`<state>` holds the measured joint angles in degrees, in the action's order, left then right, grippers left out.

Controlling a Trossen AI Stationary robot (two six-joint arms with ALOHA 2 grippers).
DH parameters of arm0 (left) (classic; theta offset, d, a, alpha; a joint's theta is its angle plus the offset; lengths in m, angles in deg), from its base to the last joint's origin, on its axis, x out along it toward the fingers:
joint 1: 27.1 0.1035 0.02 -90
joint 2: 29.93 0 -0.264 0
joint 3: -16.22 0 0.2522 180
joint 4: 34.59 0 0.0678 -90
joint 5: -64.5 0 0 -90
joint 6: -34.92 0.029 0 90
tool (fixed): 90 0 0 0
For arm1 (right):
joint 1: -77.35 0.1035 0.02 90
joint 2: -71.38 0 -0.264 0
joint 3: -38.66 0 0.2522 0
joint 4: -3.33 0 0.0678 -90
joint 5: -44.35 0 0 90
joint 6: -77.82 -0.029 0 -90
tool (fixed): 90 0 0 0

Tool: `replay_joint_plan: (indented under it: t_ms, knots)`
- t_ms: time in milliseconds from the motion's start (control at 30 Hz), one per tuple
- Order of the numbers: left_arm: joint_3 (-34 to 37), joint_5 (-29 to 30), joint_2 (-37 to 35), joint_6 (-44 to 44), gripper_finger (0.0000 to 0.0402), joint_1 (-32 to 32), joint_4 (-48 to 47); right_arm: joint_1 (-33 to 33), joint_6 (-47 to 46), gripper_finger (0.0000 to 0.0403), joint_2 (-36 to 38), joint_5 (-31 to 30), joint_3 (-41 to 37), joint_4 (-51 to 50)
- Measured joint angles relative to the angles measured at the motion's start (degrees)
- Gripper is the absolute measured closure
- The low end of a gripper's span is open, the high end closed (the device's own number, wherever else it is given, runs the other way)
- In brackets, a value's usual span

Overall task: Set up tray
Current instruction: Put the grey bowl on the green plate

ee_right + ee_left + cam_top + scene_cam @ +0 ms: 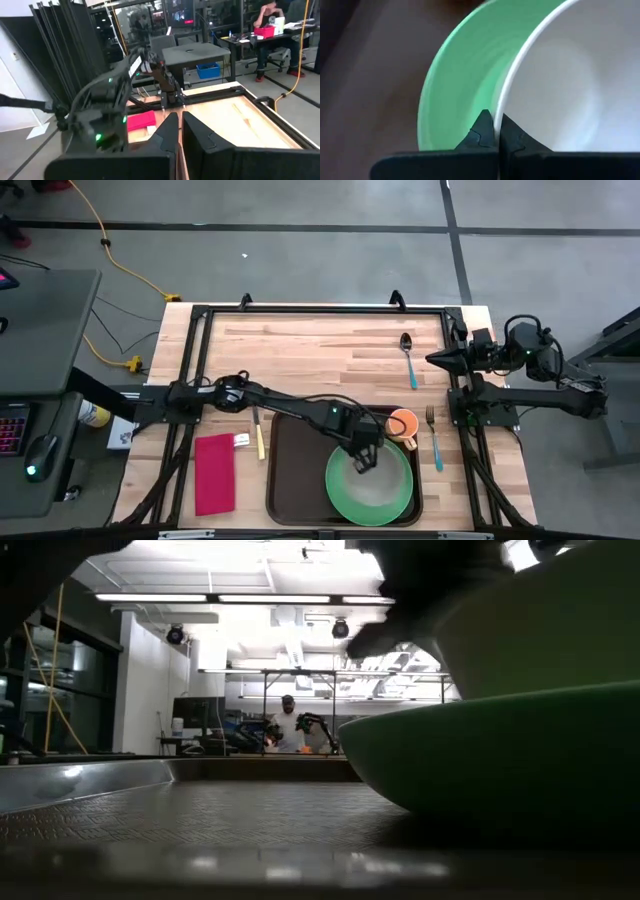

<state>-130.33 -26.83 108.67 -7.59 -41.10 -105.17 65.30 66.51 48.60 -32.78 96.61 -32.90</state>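
The dark brown tray (pixel 295 480) lies at the table's near edge. On its right half rests a green plate (pixel 340 498), and a white bowl (pixel 570 75) sits inside the plate (pixel 455 85). My left gripper (pixel 362 460) reaches over the tray from the left and is shut on the bowl's rim. In the low view the plate (pixel 500 760) and the bowl (pixel 540 630) fill the right side, with the gripper dark above them. My right gripper (pixel 440 359) waits shut at the table's right edge, touching nothing. My left gripper (pixel 496 132) pinches the white bowl's rim (pixel 501 107) on the side facing the table's far edge, one finger (pixel 480 132) outside the wall and one inside. The fingers come from above, slanting down. Whether the bowl's base rests on the green plate, I cannot tell.
An orange cup (pixel 403 425) stands at the tray's far right corner. A fork (pixel 435 438) lies right of the tray, a spoon (pixel 407 358) farther back, a knife (pixel 259 435) and a red napkin (pixel 214 473) to the tray's left. The tray's left half is bare.
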Motion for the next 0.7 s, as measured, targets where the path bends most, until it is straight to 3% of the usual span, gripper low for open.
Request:
replay_joint_plan:
  t_ms: [100, 700]
  knots:
    - [0.24, -2.50, 0.10, 0.20, 0.0384, 0.00, -0.79, 0.06, -0.12, 0.0402, 0.49, -0.18, 0.00, 0.32]
    - [0.11, -3.25, 0.51, 2.93, 0.0384, 0.02, 2.84, 0.04, -0.20, 0.0402, 0.76, -0.32, 0.00, 0.49]
